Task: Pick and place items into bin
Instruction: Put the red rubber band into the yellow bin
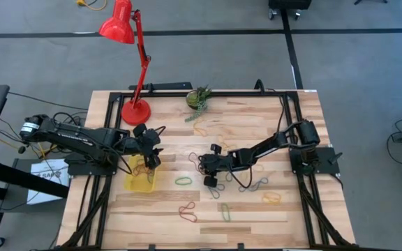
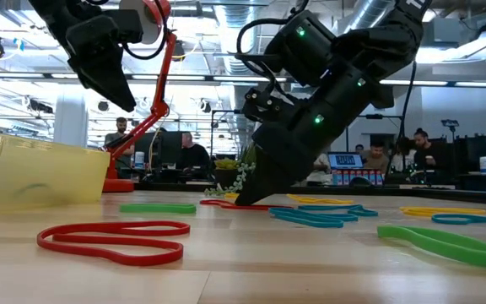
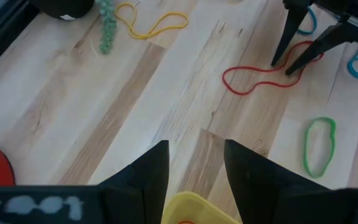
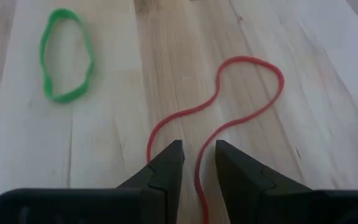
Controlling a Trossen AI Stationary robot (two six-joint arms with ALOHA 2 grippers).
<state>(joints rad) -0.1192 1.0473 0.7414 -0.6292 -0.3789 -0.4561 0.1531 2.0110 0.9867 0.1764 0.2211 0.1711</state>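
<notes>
Right gripper (image 4: 197,163) straddles a red band (image 4: 229,106) mid-desk.
Its jaws stand apart, tips on the desk (image 1: 257,209); the left gripper (image 3: 196,163), jaws apart, hovers above the yellow bin (image 1: 139,180) near the desk's left edge.

Bright, even overhead light is falling on the table (image 1: 257,118), casting only soft, faint shadows. Ceiling lights are glaring in the low view. The near red band (image 2: 112,241) and the bin (image 2: 32,173) are blurring.
</notes>
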